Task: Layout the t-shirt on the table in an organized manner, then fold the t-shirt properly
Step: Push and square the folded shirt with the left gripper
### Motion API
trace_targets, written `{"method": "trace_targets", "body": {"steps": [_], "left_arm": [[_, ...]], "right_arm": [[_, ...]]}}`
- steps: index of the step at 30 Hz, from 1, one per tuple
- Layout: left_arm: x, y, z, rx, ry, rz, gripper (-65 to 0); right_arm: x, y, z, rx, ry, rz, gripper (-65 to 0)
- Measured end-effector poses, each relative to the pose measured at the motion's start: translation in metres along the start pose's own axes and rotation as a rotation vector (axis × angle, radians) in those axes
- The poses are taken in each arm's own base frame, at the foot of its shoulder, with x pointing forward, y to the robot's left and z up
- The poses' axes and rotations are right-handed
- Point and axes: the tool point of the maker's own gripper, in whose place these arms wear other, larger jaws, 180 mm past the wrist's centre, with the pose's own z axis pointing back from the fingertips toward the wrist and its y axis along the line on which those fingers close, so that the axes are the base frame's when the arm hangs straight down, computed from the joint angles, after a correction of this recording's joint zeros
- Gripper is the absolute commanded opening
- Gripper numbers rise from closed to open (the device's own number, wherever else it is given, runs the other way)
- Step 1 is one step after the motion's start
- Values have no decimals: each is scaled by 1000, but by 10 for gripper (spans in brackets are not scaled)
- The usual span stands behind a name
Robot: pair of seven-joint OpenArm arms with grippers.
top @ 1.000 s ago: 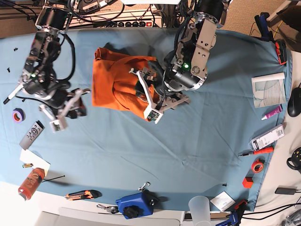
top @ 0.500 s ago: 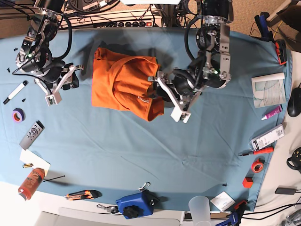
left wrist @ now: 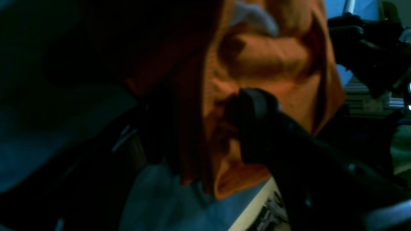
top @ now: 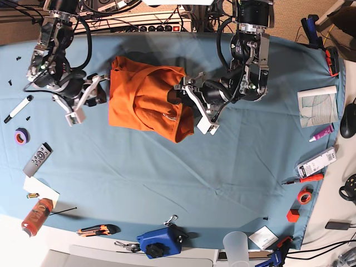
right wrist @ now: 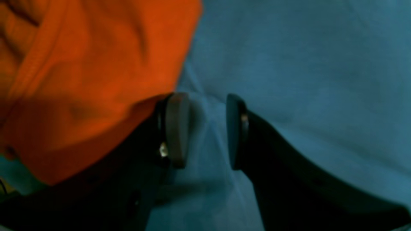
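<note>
The orange t-shirt (top: 146, 99) lies bunched and creased on the teal table (top: 167, 178), toward the back. My left gripper (top: 188, 105) is at the shirt's right edge. In the dark, blurred left wrist view it (left wrist: 205, 134) stands open with a fold of the t-shirt (left wrist: 276, 57) between the jaws, and one black finger (left wrist: 257, 122) presses against the fabric. My right gripper (top: 94, 95) is at the shirt's left edge. In its wrist view it (right wrist: 205, 128) is open over bare table (right wrist: 305, 64), with the t-shirt (right wrist: 96, 64) lying against the outside of one pad (right wrist: 175, 128).
On the left lie a marker (top: 16, 108), purple tape (top: 21, 135), a remote (top: 38, 159) and an orange can (top: 36, 216). A blue device (top: 161, 242), a utility knife (top: 97, 230) and a plastic cup (top: 236, 245) line the front edge. A booklet (top: 317, 105), a screwdriver (top: 303, 179) and red tape (top: 304, 196) sit at the right.
My right gripper moved from the left front area and came in against the shirt's left edge. My left gripper swung out to the right, then back to the shirt's right edge.
</note>
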Motion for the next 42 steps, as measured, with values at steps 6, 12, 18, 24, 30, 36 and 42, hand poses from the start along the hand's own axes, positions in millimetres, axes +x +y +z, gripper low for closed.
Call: {"method": "trace_targets", "body": {"steps": [6, 12, 18, 24, 30, 36, 42], "left_arm": [[-6, -18, -18, -100, 10, 42, -305], [-9, -21, -24, -107, 16, 70, -474], [-10, -20, -24, -104, 23, 84, -650], [-14, -27, -18, -120, 73, 30, -650], [10, -18, 9, -74, -2, -52, -650], [22, 27, 57, 3, -38, -183, -650], [15, 48, 79, 30, 59, -380, -650]], "right_arm": [[1, 16, -12, 10, 18, 56, -451], [1, 20, -15, 16, 23, 65, -451], [6, 17, -14, 1, -5, 72, -451], [27, -34, 8, -153, -97, 20, -451], [40, -79, 38, -276, -179, -62, -451], [37, -86, 43, -295, -183, -79, -451], [40, -82, 42, -273, -198, -85, -450]]}}
